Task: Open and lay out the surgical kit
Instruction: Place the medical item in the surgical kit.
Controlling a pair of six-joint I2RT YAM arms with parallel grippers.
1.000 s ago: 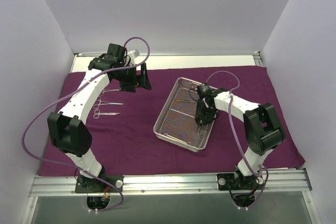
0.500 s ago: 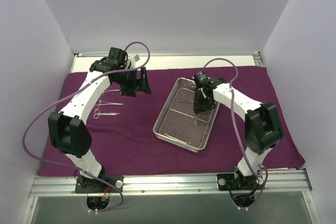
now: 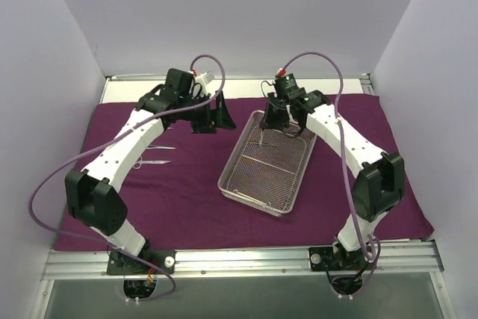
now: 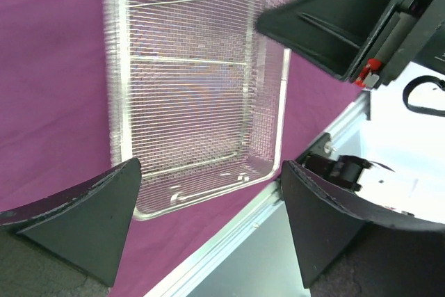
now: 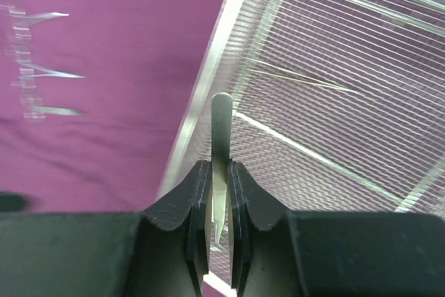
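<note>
Up and back go the right jaws since a second ago. They were down among the mesh then; now they hang over the far end of the wire-mesh tray [image 3: 234, 156], pinched almost shut on a thin silver instrument [image 5: 221, 113]. Its long axis runs along the fingers and past their tips.

The left jaws have swung in toward the tray too. They stand wide apart with nothing between them, just left of the tray's far corner and close to the right jaws.

The laid-out instruments [image 3: 153, 162] rest on the purple cloth wrap [image 3: 187, 192] that covers the bench, well to the left of the tray. So the held piece has to travel leftward over the tray rim. The left arm [image 3: 123, 151] is the nearer one to that row, and a hand-over looks as likely as a carry.

One more slim piece [image 4: 170, 0] lies in the tray's far half.

I can't tell what kind of tool is held, since only its narrow edge shows. The row is blurred in the right wrist view and partly covered by the left arm from above, so I can't count it.
</note>
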